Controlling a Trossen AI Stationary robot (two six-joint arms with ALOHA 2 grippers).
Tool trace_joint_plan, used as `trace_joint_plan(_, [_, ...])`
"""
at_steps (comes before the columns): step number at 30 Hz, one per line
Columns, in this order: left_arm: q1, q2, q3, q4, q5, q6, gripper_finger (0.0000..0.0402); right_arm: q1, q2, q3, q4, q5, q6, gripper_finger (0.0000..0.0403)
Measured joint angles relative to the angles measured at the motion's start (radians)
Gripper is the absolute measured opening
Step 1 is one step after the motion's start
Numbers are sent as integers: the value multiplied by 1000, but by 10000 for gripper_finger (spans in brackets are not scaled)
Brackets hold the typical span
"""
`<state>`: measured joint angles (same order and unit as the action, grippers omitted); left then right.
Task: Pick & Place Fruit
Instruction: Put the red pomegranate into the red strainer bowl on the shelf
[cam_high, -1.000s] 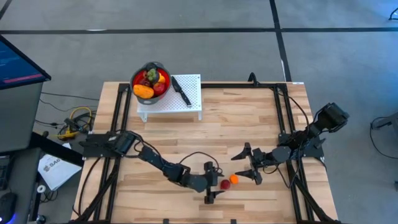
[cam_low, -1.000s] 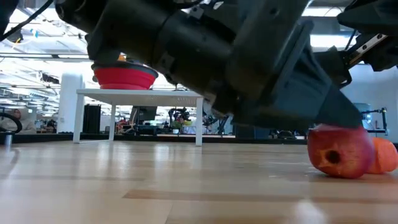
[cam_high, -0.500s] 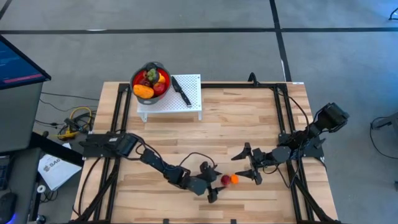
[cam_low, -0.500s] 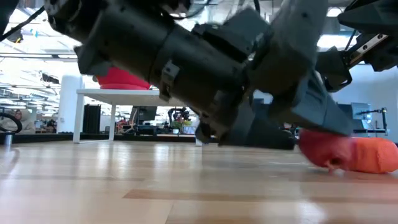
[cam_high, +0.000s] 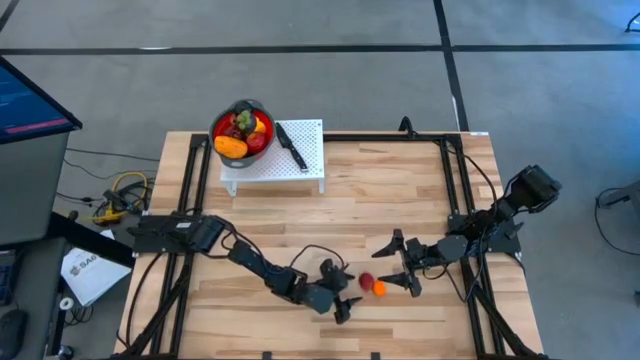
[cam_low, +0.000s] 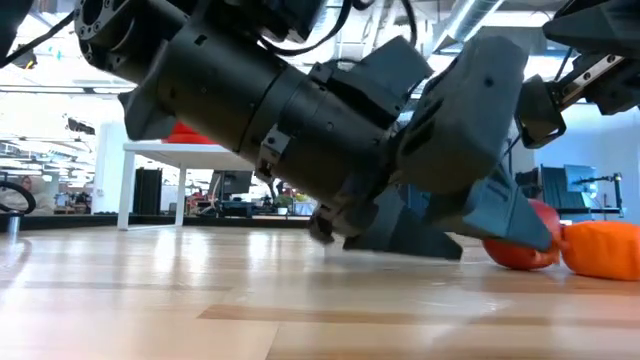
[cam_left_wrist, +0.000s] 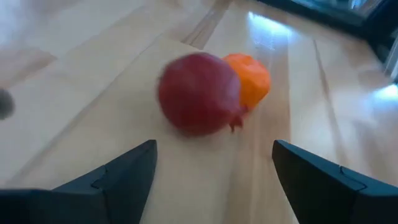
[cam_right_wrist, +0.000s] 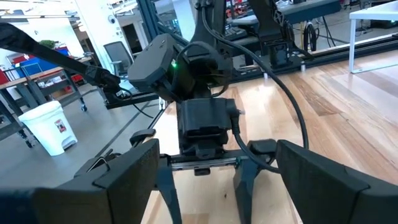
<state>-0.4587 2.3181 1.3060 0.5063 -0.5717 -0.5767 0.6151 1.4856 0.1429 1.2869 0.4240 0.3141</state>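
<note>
Two toy fruits lie on the table near its near edge: a dark red one (cam_high: 366, 282) (cam_left_wrist: 199, 93) (cam_low: 520, 250) and an orange one (cam_high: 379, 289) (cam_left_wrist: 252, 78) (cam_low: 600, 250), side by side and touching. My left gripper (cam_high: 340, 291) (cam_left_wrist: 214, 171) is open and low over the table, just left of the red fruit, which lies beyond its fingertips. My right gripper (cam_high: 402, 266) (cam_right_wrist: 217, 180) is open, just right of the two fruits. Several more fruits fill the red bowl (cam_high: 241, 130).
The red bowl stands on a small white stand (cam_high: 272, 165) (cam_low: 220, 150) at the table's far edge, with a black-handled knife (cam_high: 291, 145) beside it. Black frame rails (cam_high: 455, 200) run along the table's left and right sides. Bare wood lies between the stand and the grippers.
My left gripper has drawn back slightly toward the table's left and tipped its fingers lower. The red fruit has rolled a short way toward the far edge, along the orange fruit's left side. The orange fruit has barely moved. My right arm has kept still.
</note>
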Motion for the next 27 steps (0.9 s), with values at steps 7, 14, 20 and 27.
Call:
trace_joint_plan(7, [-1, -105, 0, -125, -5, 395, 314, 14, 0, 0, 0, -4, 0, 315])
trace_joint_plan(14, [18, -142, 0, -122, 113, 635, 314, 25, 0, 0, 0, -3, 0, 315])
trace_joint_plan(20, [69, -103, -1, -52, 136, 624, 314, 30, 0, 0, 3, -3, -1, 315])
trace_joint_plan(27, [95, -41, 2, 25, 269, 709, 314, 46, 0, 0, 19, 0, -10, 315])
